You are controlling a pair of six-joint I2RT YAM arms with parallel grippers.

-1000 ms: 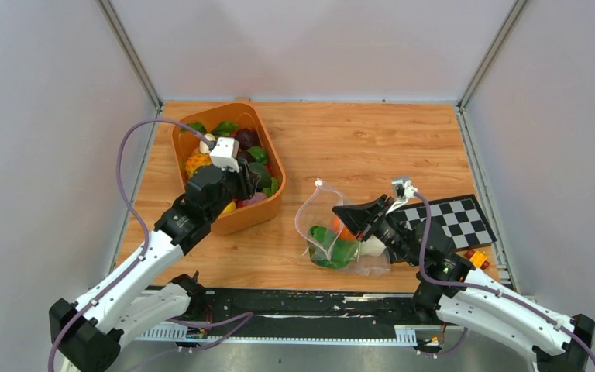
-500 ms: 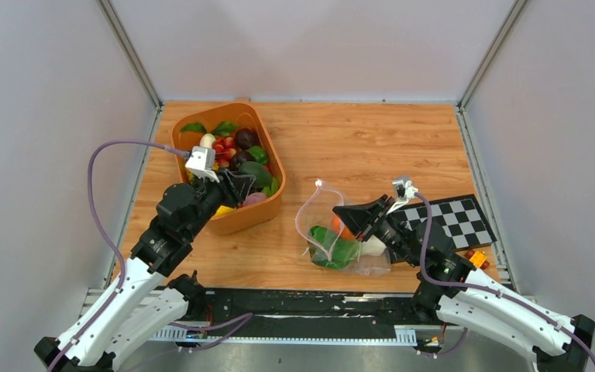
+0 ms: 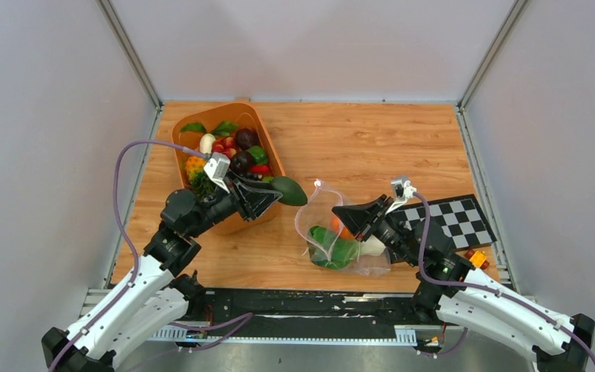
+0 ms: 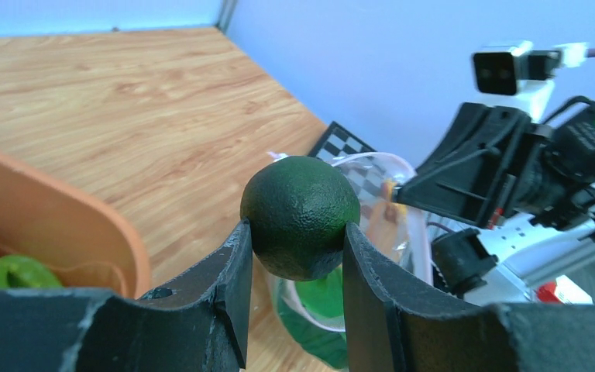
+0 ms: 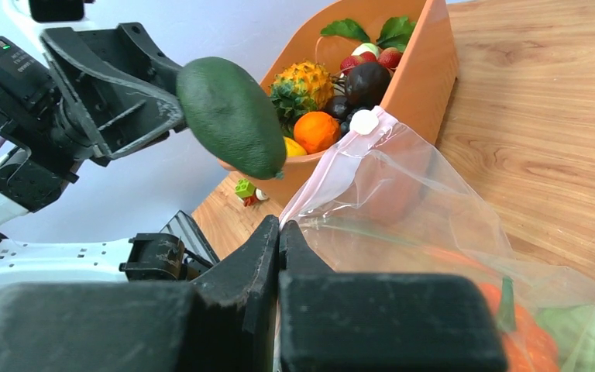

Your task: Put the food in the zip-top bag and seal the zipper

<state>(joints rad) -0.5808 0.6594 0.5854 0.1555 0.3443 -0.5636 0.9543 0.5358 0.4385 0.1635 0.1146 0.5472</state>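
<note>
inside bag (image 3: 312, 219): greens (image 3: 333, 253) (orange (image 5: 524, 341) too)

We see the table (image 3: 372, 139) as wood grain with a faint sheen; the orange tub (image 5: 426, 54) is smooth, slightly glossy plastic. The zip-top bag (image 5: 434, 201) is clear, crinkled, shiny film; the dark green fruit (image 4: 300, 215) has a matt, finely pebbled skin; the left fingers (image 4: 368, 287) are matt black plastic.
</note>
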